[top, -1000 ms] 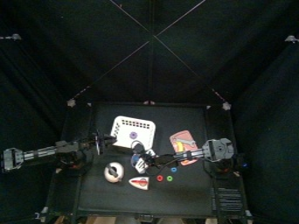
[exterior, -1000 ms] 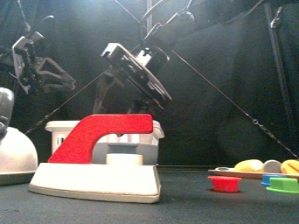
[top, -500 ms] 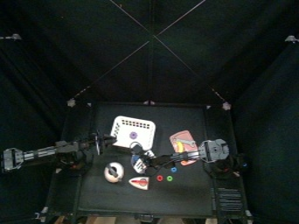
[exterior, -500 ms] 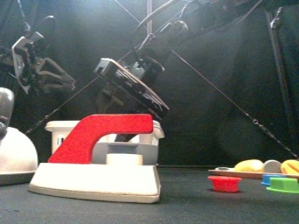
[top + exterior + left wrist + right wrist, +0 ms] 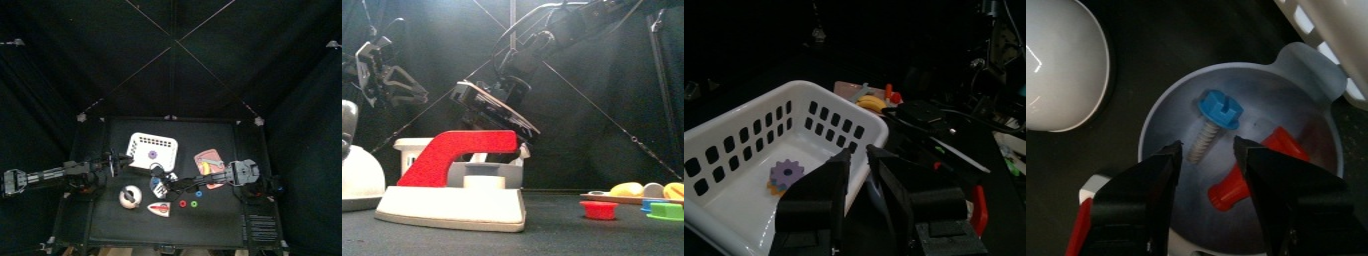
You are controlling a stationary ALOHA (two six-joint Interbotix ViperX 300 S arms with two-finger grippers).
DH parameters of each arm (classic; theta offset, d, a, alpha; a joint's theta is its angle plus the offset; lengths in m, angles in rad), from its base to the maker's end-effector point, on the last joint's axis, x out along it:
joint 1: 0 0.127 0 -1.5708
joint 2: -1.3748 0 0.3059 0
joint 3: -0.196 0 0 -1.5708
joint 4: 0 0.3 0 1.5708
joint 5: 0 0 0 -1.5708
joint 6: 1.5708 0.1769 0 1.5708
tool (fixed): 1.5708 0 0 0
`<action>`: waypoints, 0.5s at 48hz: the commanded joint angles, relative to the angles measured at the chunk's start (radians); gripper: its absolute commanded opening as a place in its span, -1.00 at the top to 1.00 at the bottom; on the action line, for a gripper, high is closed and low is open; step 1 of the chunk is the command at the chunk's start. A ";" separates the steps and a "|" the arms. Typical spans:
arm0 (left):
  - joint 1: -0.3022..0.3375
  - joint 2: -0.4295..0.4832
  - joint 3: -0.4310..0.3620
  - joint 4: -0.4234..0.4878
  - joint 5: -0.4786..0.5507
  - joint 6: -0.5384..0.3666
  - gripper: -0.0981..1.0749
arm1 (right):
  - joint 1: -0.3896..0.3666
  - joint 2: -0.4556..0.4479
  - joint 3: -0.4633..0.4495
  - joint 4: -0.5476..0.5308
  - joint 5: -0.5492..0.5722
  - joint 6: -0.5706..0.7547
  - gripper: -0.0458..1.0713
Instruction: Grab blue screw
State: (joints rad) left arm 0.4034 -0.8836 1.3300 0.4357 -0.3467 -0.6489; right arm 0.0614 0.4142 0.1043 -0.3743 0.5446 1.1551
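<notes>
Right wrist view shows the blue-headed screw with pale threaded shank lying in a shallow grey round dish, straight ahead between the wide-open, empty jaws of the right gripper, shank pointing toward them; the top view shows the screw's head beside that gripper, the left arm resting beside the white perforated basket

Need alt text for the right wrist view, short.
A blue screw lies in a pale round dish, beside a red piece, straight ahead of the right hand, whose jaws stand open. A white rounded object sits beside the dish.
</notes>
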 commanded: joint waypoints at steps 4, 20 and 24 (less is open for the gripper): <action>0.000 0.002 -0.009 -0.002 -0.003 0.000 -0.28 | -0.008 -0.005 -0.035 0.000 -0.003 0.000 -0.54; 0.000 0.002 -0.009 -0.002 -0.003 0.000 -0.28 | -0.012 0.021 -0.048 0.000 0.017 -0.002 -0.54; 0.000 0.000 -0.009 -0.002 -0.003 0.000 -0.28 | -0.012 0.025 -0.048 0.002 0.020 -0.002 -0.54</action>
State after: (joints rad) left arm 0.4034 -0.8836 1.3315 0.4357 -0.3467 -0.6489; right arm 0.0568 0.4571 0.0767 -0.3728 0.5614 1.1551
